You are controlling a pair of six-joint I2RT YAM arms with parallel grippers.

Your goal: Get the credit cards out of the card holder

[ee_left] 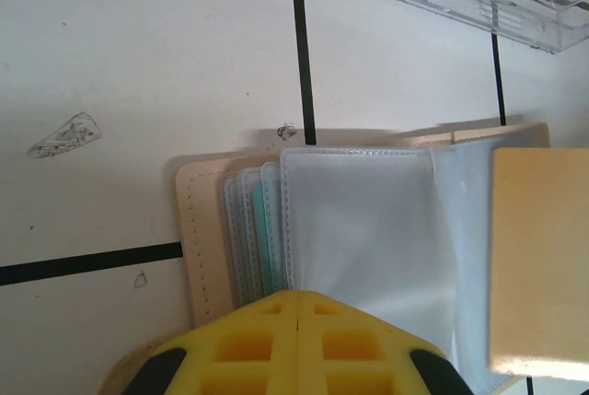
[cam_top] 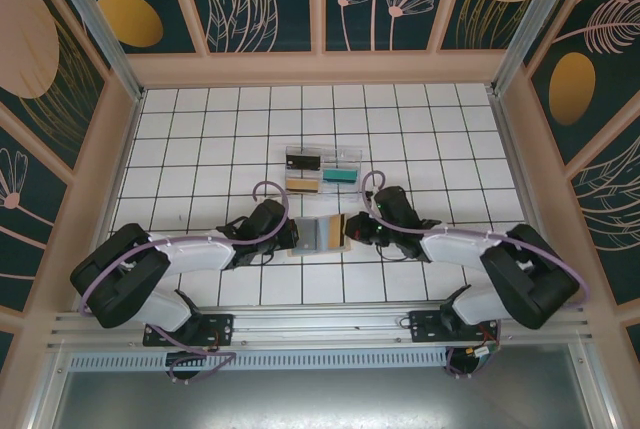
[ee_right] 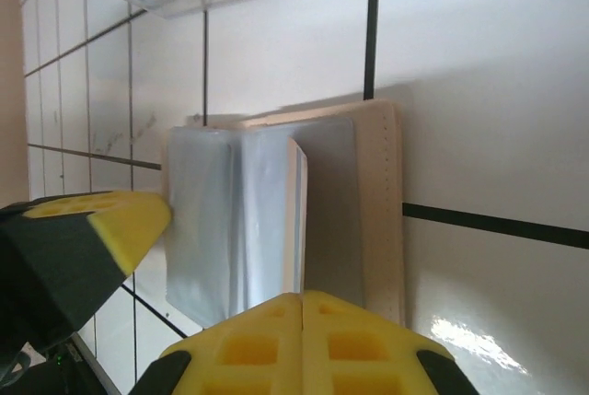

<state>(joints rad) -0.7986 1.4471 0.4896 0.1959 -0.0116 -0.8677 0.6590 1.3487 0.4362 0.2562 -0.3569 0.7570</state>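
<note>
The left fingers (cam_top: 290, 236) are clenched, pads pressed together, at the left edge of the card holder (cam_top: 322, 233). In the left wrist view they (ee_left: 304, 326) sit over the near edge of the clear sleeves (ee_left: 368, 229); whether a sleeve is pinched cannot be told. The card holder lies open on the white tiled table (cam_top: 200, 129), between both arms and near the clear tray (cam_top: 350, 157). The right fingers (cam_top: 352, 230) are also clenched, at the holder's right edge. In the right wrist view one tan card (ee_right: 296, 220) stands raised directly ahead of them (ee_right: 308, 321).
</note>
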